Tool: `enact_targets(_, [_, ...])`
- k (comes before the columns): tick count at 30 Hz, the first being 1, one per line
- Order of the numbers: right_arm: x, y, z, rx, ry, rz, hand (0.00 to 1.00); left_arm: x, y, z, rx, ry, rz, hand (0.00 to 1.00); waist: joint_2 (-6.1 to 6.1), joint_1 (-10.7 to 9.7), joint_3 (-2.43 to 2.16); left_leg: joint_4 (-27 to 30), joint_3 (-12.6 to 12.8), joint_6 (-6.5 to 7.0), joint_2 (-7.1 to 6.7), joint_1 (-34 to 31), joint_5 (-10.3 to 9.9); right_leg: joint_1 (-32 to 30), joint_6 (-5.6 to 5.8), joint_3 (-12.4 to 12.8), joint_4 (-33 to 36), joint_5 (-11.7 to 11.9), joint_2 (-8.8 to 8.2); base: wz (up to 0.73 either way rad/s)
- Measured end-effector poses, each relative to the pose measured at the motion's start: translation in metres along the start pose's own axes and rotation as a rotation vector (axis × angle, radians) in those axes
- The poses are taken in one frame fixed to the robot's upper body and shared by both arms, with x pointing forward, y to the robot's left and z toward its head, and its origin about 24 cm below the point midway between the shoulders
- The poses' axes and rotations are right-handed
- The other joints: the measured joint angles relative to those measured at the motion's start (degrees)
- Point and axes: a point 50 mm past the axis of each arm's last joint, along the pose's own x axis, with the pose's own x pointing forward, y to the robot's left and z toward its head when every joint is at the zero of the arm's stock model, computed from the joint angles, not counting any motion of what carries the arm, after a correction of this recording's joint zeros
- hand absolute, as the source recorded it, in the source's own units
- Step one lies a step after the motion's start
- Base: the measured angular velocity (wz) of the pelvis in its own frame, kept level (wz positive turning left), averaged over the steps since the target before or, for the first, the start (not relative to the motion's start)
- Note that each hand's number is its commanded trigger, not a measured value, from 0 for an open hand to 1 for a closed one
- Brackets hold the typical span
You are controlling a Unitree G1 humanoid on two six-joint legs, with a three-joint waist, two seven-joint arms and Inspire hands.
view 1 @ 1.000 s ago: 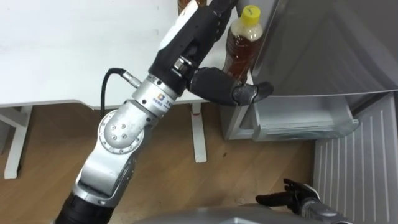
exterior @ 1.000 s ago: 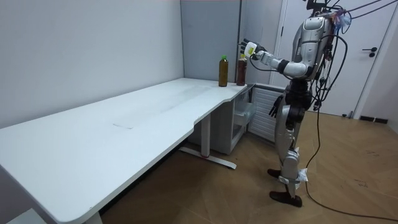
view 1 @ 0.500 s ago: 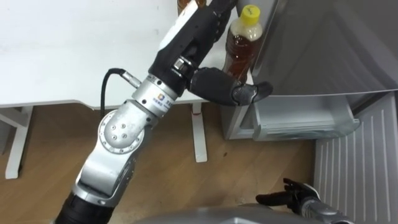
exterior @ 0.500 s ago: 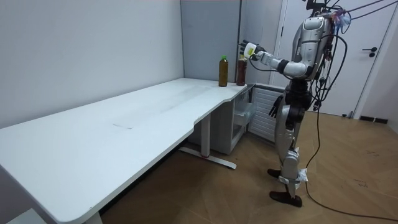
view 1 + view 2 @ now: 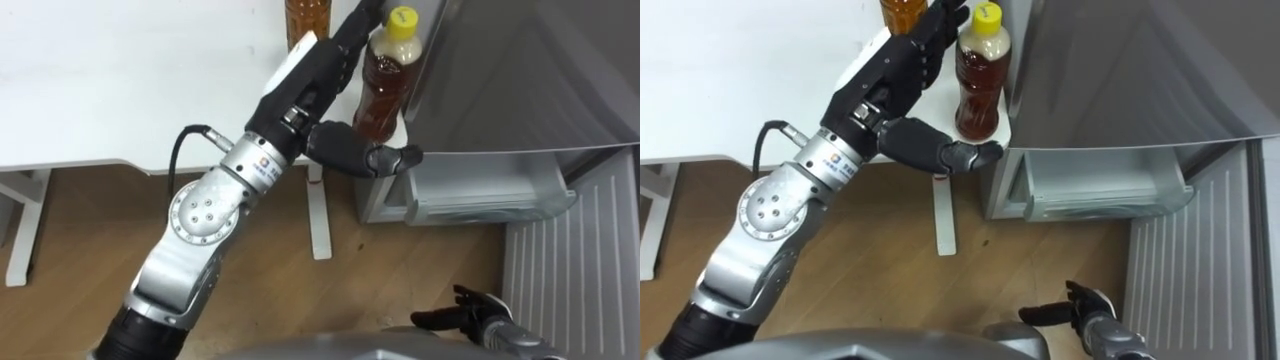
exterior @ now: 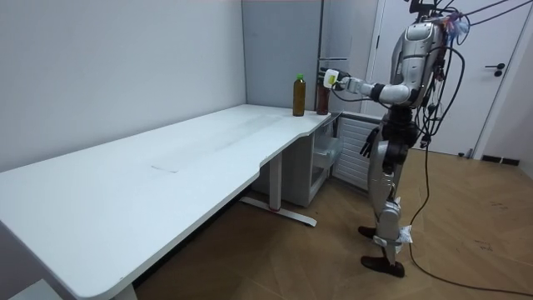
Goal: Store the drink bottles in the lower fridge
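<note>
- Your left hand (image 5: 318, 72) is reaching over the white desk (image 5: 120, 80), fingers straight and thumb spread. It is just beside the yellow-capped bottle (image 5: 384, 80), not curling round it.
- That bottle is standing upright at the desk's corner, next to the grey fridge (image 5: 520, 70), with a second bottle (image 5: 305, 14) nearby.
- Your right hand (image 5: 462, 318) is hanging low, fingers loose.

The brown, yellow-capped plastic bottle (image 5: 385, 80) stands just beside the tall grey fridge wall (image 5: 520, 70), which blocks its right side. An amber bottle (image 5: 305, 15) stands near its left, and the left hand (image 5: 318, 68) fills the gap between with straight fingers.
</note>
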Motion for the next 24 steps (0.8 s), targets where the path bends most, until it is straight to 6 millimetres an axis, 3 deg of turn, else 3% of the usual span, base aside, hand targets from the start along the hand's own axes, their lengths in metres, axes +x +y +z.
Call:
enact_targets(7, [0.000, 0.003, 0.003, -0.033, -0.010, 0.021, 0.00, 0.000, 0.004, -0.002, -0.005, 0.015, 0.018, 0.00, -0.53, -0.12, -0.13, 0.03, 1.36, 0.00, 0.07, -0.02, 0.00, -0.37, -0.01, 0.89, 0.01, 0.00, 0.08, -0.07])
enact_targets(24, [0.001, 0.005, 0.003, -0.026, 0.017, 0.024, 0.00, 0.003, 0.006, -0.012, -0.019, 0.086, 0.022, 0.00, -1.03, -0.34, -0.07, 0.39, 1.47, -0.01, 0.04, -0.04, 0.01, -0.49, -0.01, 1.05, 0.22, 0.00, 0.01, 0.00])
